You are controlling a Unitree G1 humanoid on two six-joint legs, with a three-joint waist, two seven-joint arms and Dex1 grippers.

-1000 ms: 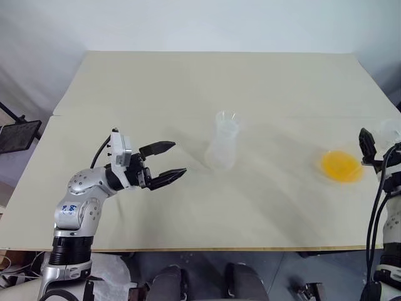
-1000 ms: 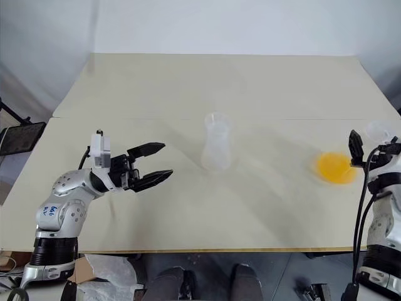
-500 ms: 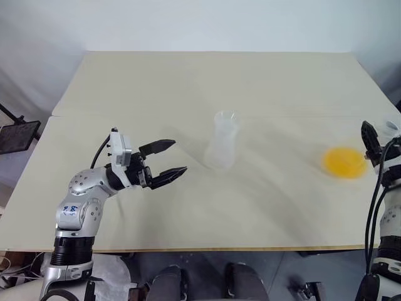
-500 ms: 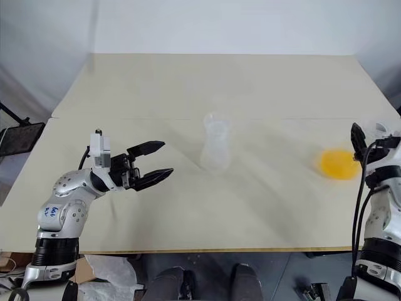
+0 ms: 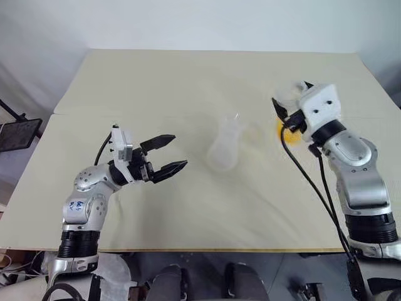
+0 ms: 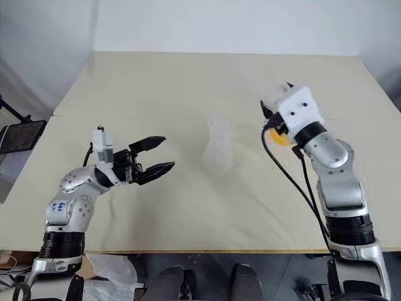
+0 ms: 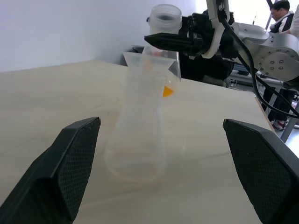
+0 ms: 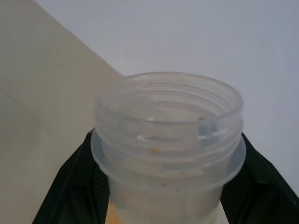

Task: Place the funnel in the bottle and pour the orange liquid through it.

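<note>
R gripper (image 5: 282, 116) is clenched on the threaded neck of a clear jar (image 8: 168, 121), held above the surface (image 5: 188, 81) just right of centre. L gripper (image 5: 180, 150) hangs released, jaws wide, pointing at the bottle (image 5: 223, 150) but apart from it.

The bottle stands upright mid-surface. The funnel (image 7: 138, 60) appears seated in its neck already, though it's too faint to be sure. Orange liquid (image 6: 280, 139) sits low in the jar.

Step in hand, I'd judge: the pour approach. Next move needs the jar mouth over the funnel, then a slow tilt — maybe w/ the L gripper steadying the bottle.

Plenty of open room all round; edges well away.
</note>
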